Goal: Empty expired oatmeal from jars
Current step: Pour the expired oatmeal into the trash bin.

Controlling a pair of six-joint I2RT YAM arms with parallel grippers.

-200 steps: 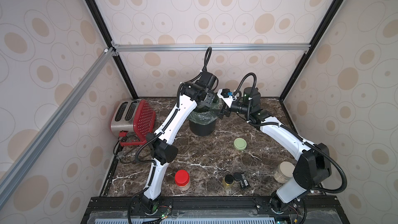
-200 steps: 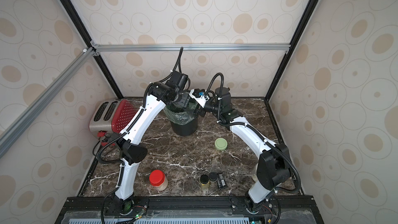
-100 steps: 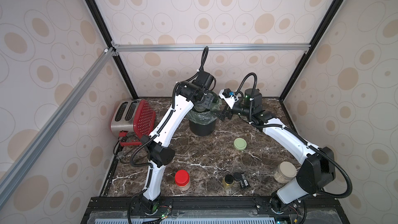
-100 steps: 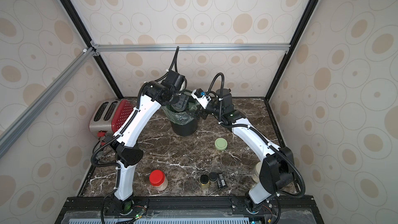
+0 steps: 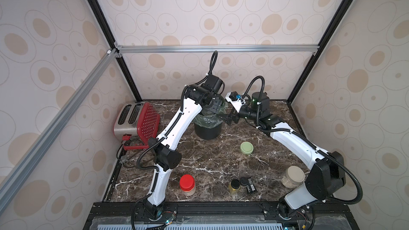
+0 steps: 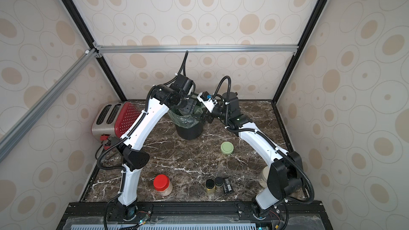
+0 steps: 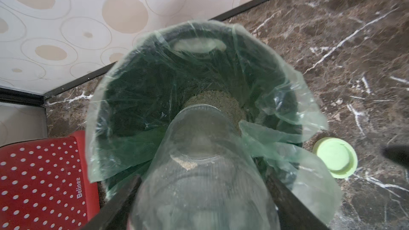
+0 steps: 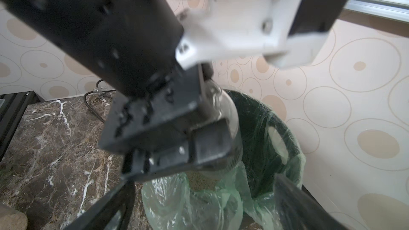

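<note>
On the dark marble bench (image 5: pixel 221 162), your left fingers (image 7: pixel 124 200) clamp the open jar (image 7: pixel 199 151), tipped mouth-down over the lined bin (image 5: pixel 207 130). Most oatmeal (image 7: pixel 215 102) lies heaped in the bin, but a few flakes cling inside the jar, so tilt steeper and shake gently. Your right fingers (image 8: pixel 294 198) stand wide at the bin's 3 o'clock. The red-lidded jar (image 5: pixel 187 184) at 6 o'clock is capped.
</note>
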